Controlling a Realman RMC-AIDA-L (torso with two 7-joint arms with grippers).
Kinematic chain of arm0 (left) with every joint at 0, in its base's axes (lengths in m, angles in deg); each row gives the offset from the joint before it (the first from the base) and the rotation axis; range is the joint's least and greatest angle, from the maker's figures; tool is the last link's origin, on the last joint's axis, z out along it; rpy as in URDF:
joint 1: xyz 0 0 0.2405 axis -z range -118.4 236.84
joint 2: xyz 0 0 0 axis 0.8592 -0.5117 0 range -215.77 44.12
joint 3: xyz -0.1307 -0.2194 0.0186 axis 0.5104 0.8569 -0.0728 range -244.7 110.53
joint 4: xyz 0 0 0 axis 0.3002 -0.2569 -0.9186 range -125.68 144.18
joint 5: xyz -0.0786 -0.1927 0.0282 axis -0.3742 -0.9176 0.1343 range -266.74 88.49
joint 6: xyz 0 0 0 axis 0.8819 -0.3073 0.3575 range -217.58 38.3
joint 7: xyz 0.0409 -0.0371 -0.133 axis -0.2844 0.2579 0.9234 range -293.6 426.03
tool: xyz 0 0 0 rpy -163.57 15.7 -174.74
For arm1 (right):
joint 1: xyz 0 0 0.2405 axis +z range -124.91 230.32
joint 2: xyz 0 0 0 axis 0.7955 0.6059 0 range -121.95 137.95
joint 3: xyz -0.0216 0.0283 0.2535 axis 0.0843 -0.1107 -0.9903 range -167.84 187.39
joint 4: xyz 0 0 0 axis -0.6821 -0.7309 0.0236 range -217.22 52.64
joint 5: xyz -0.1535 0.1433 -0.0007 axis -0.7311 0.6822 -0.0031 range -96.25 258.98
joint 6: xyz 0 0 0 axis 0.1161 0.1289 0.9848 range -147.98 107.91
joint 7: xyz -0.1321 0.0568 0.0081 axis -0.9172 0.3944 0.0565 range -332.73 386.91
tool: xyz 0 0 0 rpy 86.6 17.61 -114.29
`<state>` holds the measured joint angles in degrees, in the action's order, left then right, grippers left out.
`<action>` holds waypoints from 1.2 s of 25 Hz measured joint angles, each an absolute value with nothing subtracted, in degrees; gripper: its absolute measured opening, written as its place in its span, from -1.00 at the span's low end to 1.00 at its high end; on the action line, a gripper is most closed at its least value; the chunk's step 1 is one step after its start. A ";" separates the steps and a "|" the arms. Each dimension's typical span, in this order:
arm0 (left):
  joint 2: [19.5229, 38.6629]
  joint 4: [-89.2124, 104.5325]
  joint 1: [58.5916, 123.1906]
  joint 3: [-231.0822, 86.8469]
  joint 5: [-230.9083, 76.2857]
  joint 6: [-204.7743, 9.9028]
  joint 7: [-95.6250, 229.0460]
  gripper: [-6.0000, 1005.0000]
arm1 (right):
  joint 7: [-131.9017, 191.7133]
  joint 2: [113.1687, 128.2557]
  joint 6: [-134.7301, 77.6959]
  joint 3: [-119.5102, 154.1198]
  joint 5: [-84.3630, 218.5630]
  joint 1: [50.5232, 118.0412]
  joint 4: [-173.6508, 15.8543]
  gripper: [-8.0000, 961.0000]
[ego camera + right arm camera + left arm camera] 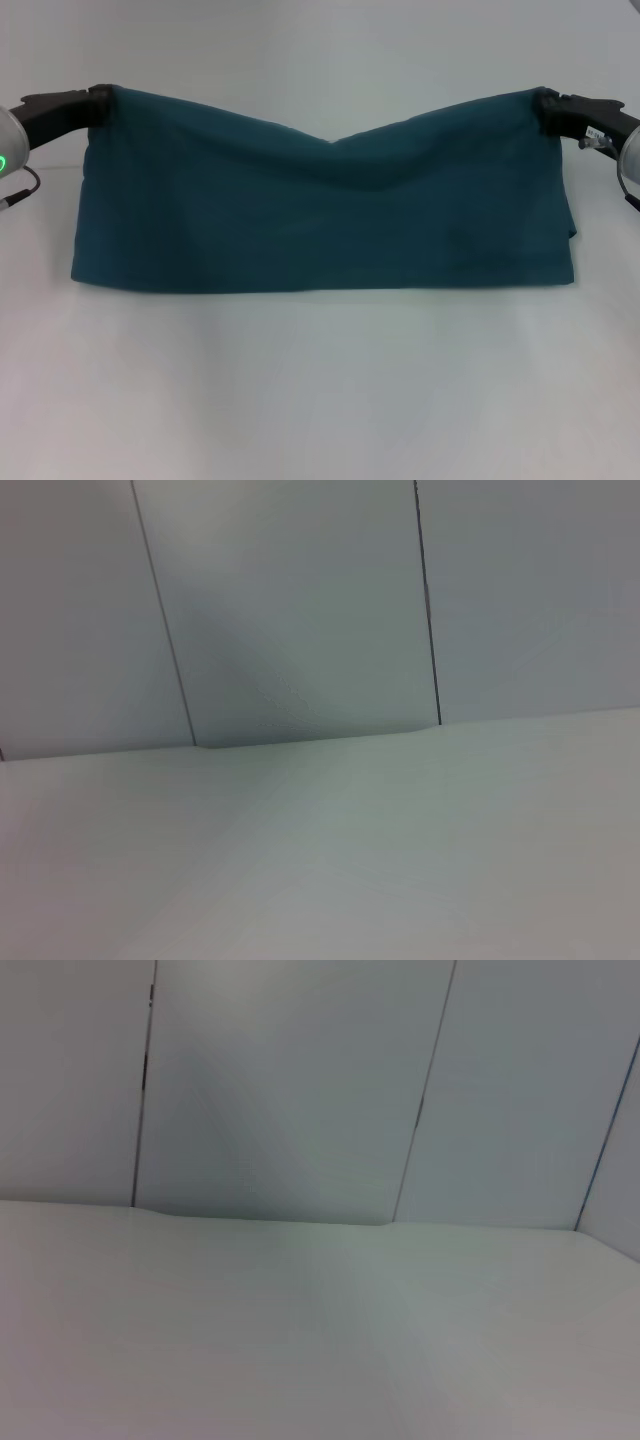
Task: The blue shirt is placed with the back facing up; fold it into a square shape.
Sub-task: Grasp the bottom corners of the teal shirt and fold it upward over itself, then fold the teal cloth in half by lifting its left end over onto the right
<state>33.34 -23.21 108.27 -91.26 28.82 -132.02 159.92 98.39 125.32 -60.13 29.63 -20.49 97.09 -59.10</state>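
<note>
The blue shirt (320,215) is a dark teal cloth stretched wide across the white table (320,400) in the head view. Its upper edge is lifted at both ends and sags in the middle. My left gripper (100,100) is shut on the shirt's upper left corner. My right gripper (545,105) is shut on the upper right corner. The shirt's lower edge lies straight on the table. No lettering shows on the shirt. Neither wrist view shows the shirt or any fingers.
Both wrist views look over bare table (300,1340) toward a panelled grey wall (300,1080). The wall panels (300,600) stand behind the table's far edge. White tabletop spreads in front of the shirt.
</note>
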 joint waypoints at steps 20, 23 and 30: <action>34.36 -19.63 107.35 -91.76 15.43 -122.06 147.27 -0.38 | 89.86 126.31 -53.81 29.81 -7.67 97.38 -60.29 -0.35; 34.38 -19.77 106.82 -91.72 14.92 -122.06 147.23 -0.26 | 90.67 125.51 -54.44 30.04 -7.54 97.18 -60.99 -0.20; 34.31 -20.43 104.82 -92.03 14.80 -123.94 147.76 0.25 | 99.97 123.39 -54.62 36.74 -8.00 94.76 -62.15 0.28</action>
